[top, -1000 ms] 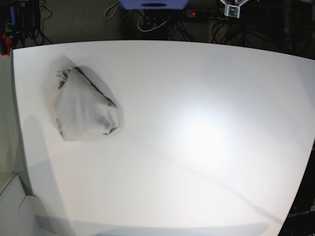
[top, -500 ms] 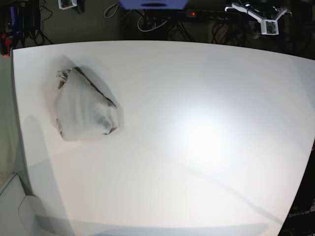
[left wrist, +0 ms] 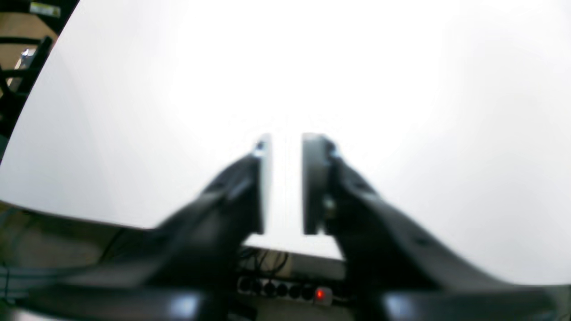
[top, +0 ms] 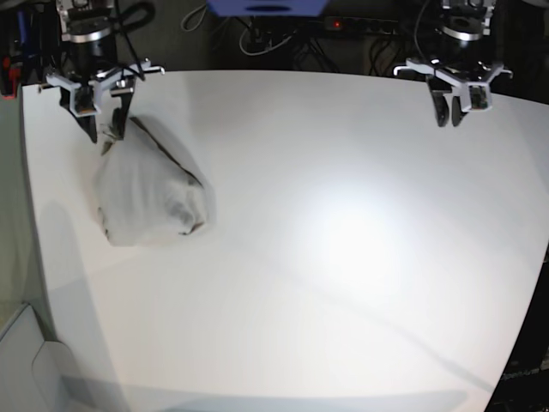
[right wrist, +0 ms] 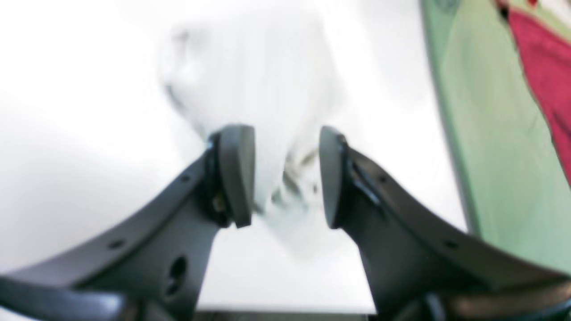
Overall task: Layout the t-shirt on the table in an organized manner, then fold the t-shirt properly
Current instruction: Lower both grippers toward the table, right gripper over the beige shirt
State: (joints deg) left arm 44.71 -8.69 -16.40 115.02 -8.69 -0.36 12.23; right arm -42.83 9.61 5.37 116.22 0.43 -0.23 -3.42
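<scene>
Grey-beige t-shirt [top: 147, 193] bunched on table [top: 343, 257], right gripper [right wrist: 285, 176] apparently open above it, left gripper [left wrist: 285, 183] slightly parted, empty

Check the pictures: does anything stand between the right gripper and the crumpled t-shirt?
Nothing visible does. The right gripper hangs open at the far end of the t-shirt, with only air between its jaws and the cloth. The table around the shirt shows nothing else.

floor: dark, cable clutter [top: 283, 47] | power strip [top: 360, 26] red LED lit | blue box [top: 268, 7] top-centre
</scene>
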